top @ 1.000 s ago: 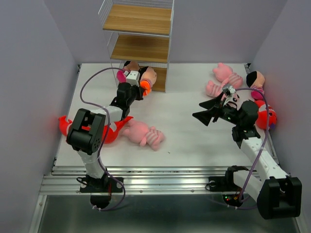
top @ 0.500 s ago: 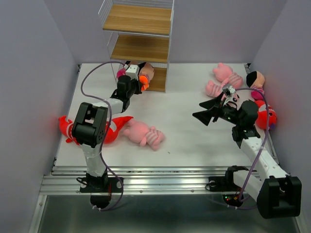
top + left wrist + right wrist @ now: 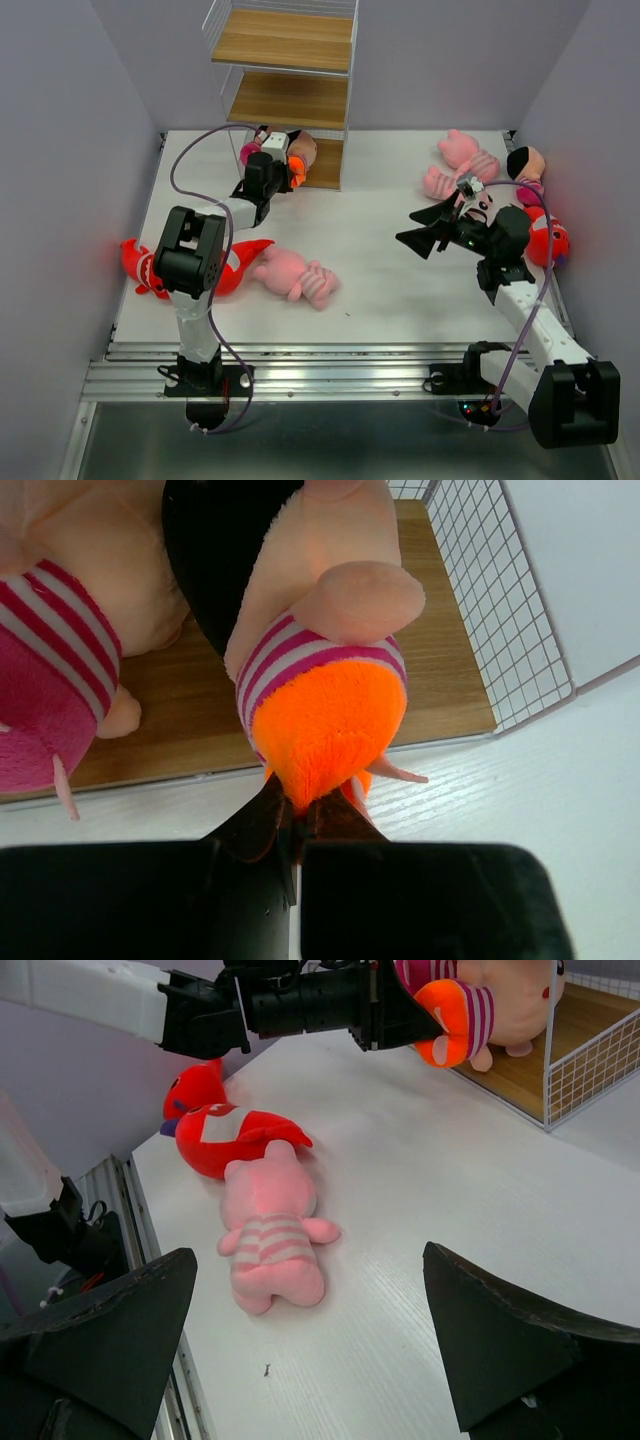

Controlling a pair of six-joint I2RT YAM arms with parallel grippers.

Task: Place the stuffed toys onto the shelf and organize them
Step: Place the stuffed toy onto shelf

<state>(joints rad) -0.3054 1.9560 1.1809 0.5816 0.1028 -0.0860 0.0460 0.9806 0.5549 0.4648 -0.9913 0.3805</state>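
Observation:
My left gripper is shut on the orange bottom of a dark-haired doll, which lies head-first on the lowest wooden board of the shelf. A second doll in pink stripes lies on that board to its left. From above, the left gripper reaches to the foot of the shelf, with the orange doll there. My right gripper hangs open above the table's right half, holding nothing. Between its spread fingers a pink striped animal lies face down beside a red shark.
A pink animal and a red shark lie near the left arm, with another red toy at the left edge. Two pink animals, a doll and a red shark crowd the right edge. The two upper boards hold nothing.
My left gripper has pushed the orange doll forward into the shelf's lowest tier, beside the pink-striped doll. The right arm has not moved.

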